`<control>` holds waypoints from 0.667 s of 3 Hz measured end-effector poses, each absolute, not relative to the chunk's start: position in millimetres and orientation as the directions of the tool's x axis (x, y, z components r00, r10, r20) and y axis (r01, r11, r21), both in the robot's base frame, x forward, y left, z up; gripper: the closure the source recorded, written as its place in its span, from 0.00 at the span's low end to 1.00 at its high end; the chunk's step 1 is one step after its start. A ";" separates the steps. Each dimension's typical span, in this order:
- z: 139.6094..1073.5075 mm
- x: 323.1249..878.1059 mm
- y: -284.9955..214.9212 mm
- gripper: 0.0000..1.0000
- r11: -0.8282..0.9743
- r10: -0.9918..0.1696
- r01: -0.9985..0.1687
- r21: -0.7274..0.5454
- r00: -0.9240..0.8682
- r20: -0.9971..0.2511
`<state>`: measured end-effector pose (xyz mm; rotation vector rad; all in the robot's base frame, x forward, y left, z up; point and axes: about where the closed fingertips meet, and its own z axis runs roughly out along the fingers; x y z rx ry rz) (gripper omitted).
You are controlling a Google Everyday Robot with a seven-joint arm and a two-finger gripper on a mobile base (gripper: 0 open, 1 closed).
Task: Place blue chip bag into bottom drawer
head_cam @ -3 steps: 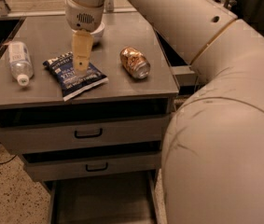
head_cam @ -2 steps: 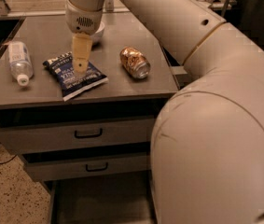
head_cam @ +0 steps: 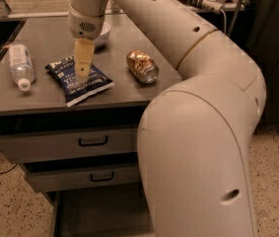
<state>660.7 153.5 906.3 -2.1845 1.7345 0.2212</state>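
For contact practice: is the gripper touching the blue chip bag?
Cannot tell. In the camera view the gripper overlaps the blue chip bag, hiding any gap.

Thick, smooth cream-white arm (head_cam: 198, 132), dotted with small dark holes (head_cam: 195, 29), thin gold ring (head_cam: 194, 46) at one joint, speckled grille (head_cam: 84, 27) near the wrist; tan gripper (head_cam: 83, 72) left of centre.

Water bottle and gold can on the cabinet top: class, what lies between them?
The blue chip bag lies between them, with the gripper over its upper half; the camera view shows this.
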 end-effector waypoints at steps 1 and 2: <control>895.0 671.2 158.9 0.00 -0.204 -0.905 -0.966 -0.161 0.249 -0.345; 878.0 679.9 160.8 0.00 -0.204 -0.898 -0.968 -0.145 0.244 -0.366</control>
